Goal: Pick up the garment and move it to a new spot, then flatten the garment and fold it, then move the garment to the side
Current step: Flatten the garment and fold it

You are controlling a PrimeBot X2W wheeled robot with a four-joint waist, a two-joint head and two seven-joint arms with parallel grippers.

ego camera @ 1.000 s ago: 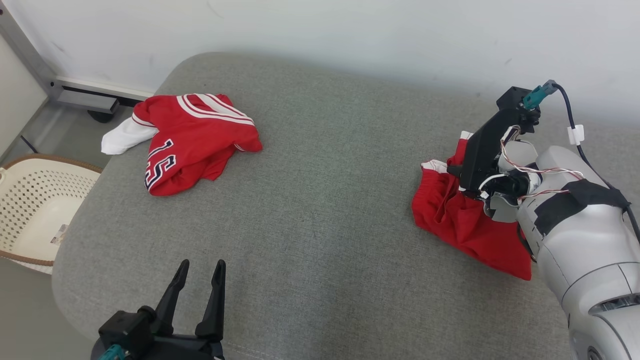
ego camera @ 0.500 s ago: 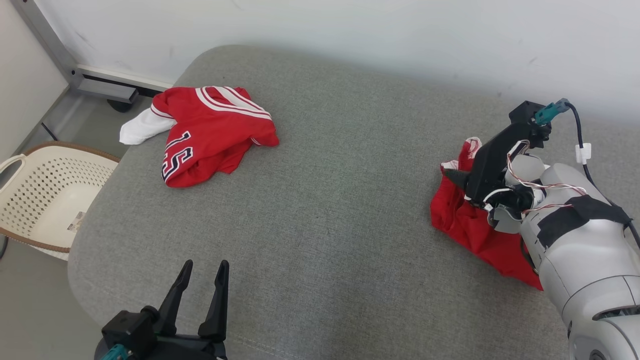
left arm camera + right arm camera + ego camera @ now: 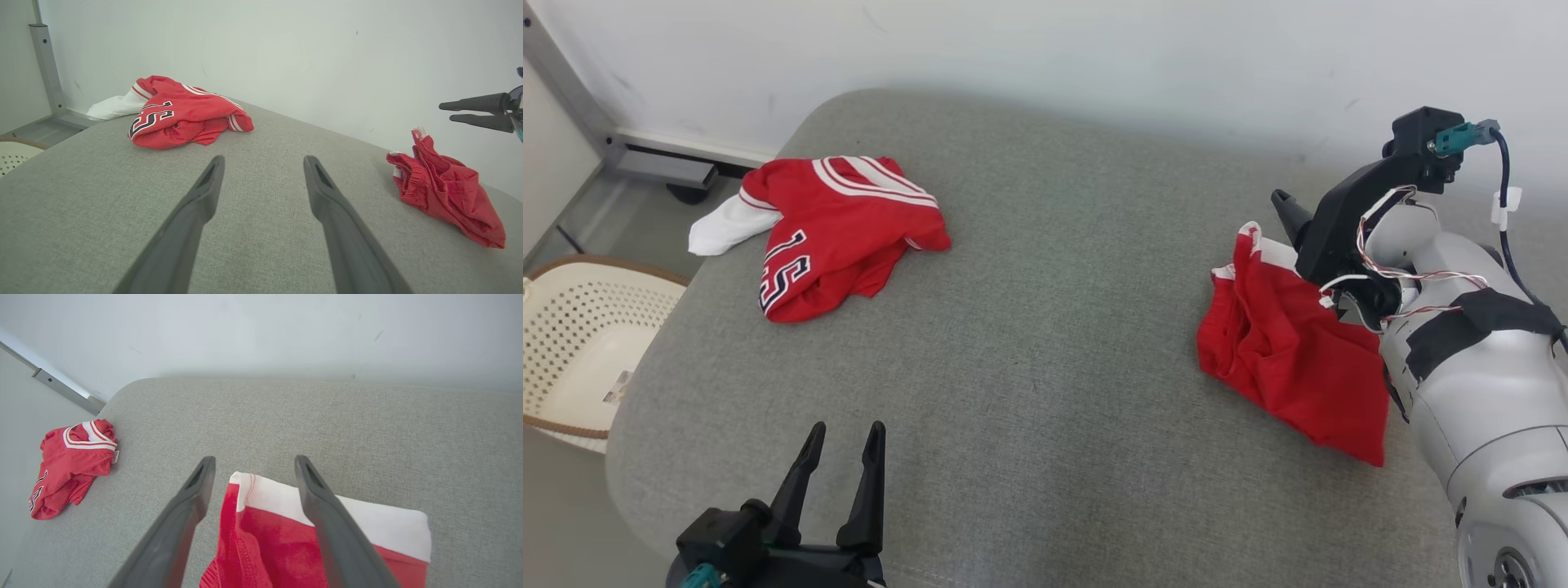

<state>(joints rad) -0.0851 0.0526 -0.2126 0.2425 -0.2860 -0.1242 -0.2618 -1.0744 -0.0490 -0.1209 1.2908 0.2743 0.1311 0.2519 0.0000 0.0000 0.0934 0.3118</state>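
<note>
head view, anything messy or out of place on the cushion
The red jersey lies crumpled at the far left corner of the gray cushion, its white part spilling past the edge. The red shorts on the right sit in a bunched heap, not flat.

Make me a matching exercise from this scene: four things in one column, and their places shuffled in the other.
Things
1. number 15 jersey
2. red shorts
3. cream basket
4. left gripper

Places
A. off the grey cushion, on its left
B. cushion's right side
C. cushion's far left corner
D. open, at the cushion's near edge

Pairs: 1-C, 2-B, 3-A, 4-D
</note>
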